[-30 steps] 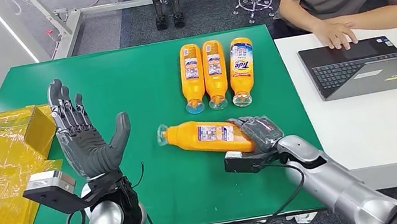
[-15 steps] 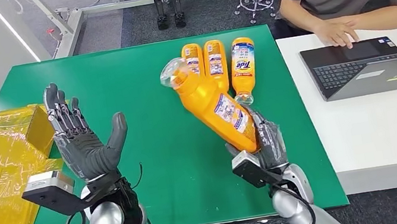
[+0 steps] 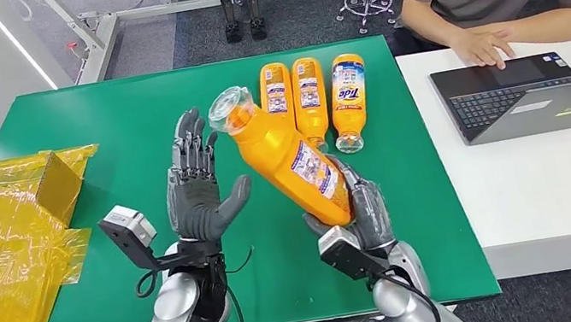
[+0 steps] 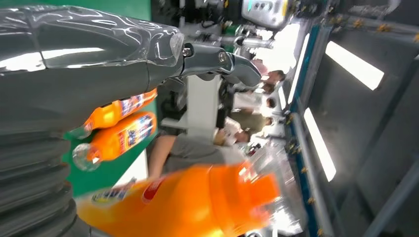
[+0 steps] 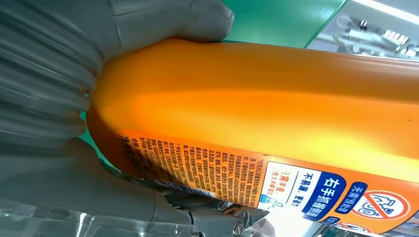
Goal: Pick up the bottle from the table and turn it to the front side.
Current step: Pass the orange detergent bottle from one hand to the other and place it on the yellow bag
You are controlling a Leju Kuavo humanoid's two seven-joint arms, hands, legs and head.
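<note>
My right hand point(image 3: 366, 210) grips an orange detergent bottle point(image 3: 283, 154) by its base and holds it lifted over the green table point(image 3: 131, 133), tilted with its clear cap toward the far left. Its back label with small print faces up. In the right wrist view the bottle point(image 5: 276, 128) sits against the grey thumb. My left hand point(image 3: 199, 192) is raised just left of the bottle, fingers spread, palm facing it, holding nothing. The left wrist view shows the bottle point(image 4: 188, 202) close in front of that hand point(image 4: 99, 54).
Three more orange bottles point(image 3: 311, 105) lie side by side at the table's far middle, the right one showing its Tide label. Yellow plastic-wrapped boxes point(image 3: 0, 241) sit at the left. A person works at a laptop point(image 3: 531, 92) on the white table at right.
My left hand has moved right, from near the yellow boxes to beside the bottle. The right hand has lifted the bottle off the table and shifted it slightly left.
</note>
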